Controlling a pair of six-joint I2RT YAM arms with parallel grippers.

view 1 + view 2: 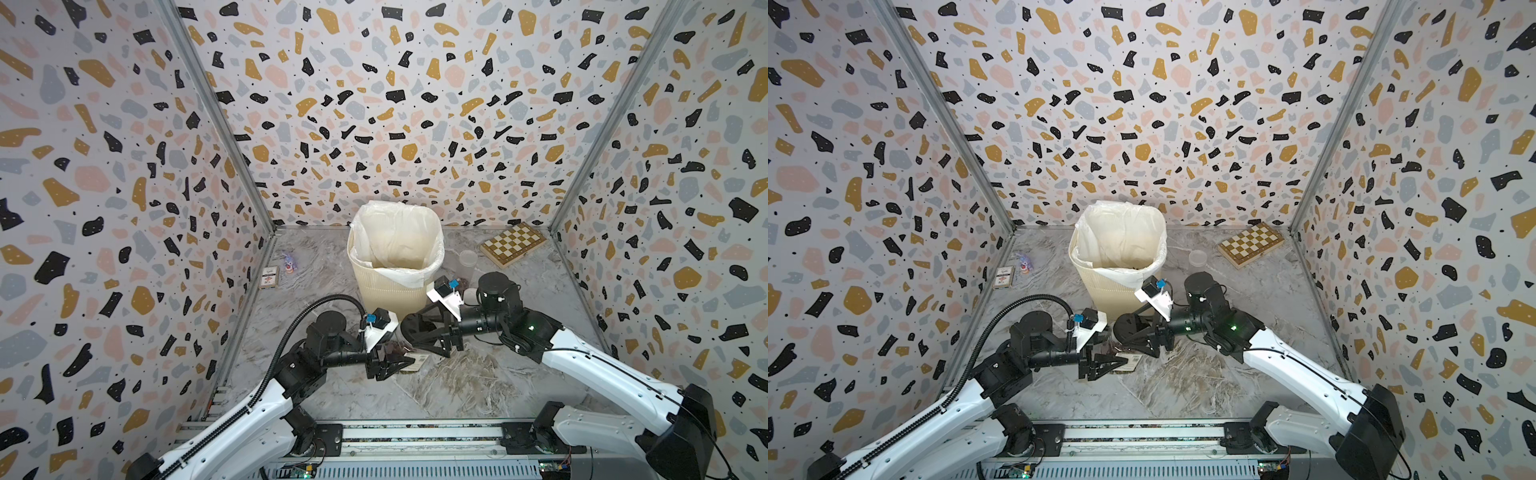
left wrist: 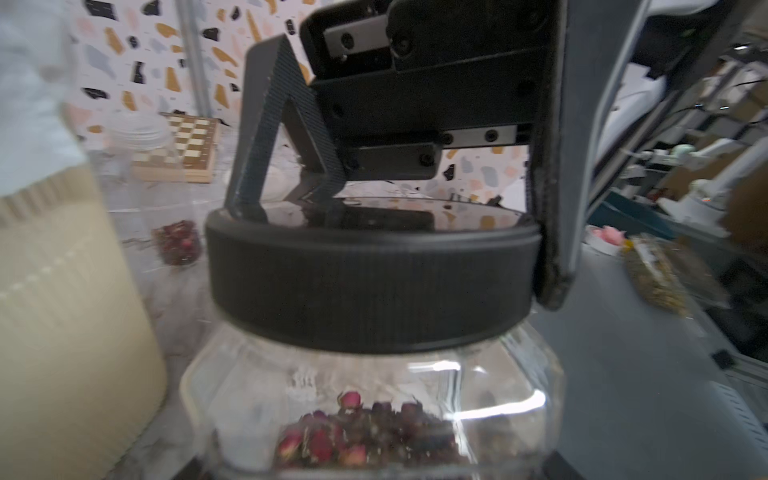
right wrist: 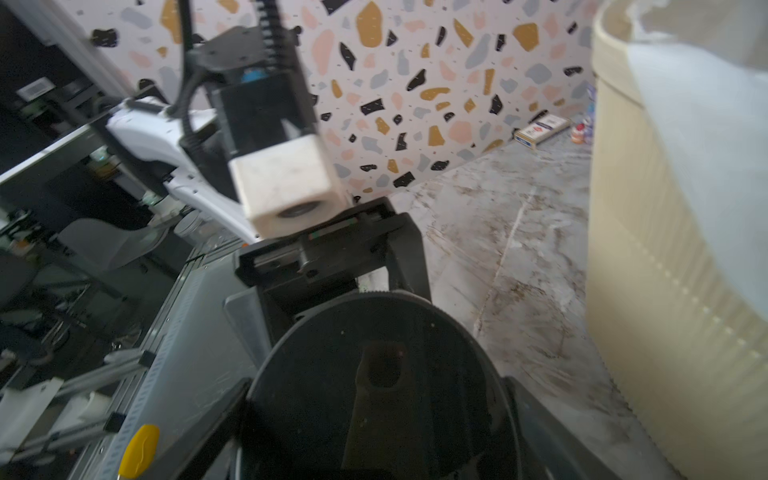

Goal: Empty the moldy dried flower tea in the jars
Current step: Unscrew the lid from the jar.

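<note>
I have the squat jar point(image 2: 374, 395) low in the middle of the surface point(image 1: 457, 395), just in front of the bin point(image 1: 382, 286). My left pincer point(image 1: 401, 361) reaches in from the left and is clamped on the jar's clear body, one finger at each side of it. The left wrist view shows only the dark finger ends at the jar's base.

The tea point(image 2: 365, 436) lies as a shallow layer of dark red buds on the jar's floor, between those fingers and below the lid point(image 2: 365, 286). The wide black lid sits on the jar's mouth. I cannot tell whether it is screwed tight or loose.

My right pincer point(image 1: 419, 332) comes in from the right, above the left one, and grips the lid. In the left wrist view one finger point(image 2: 552, 208) presses flat against the lid's ribbed side and the opposite finger meets its rim. In the right wrist view the lid's glossy top fills the space between the jaws.

The tall jar point(image 1: 468, 259) stands apart, to the right of the bin, with more tea in its bottom.
</note>
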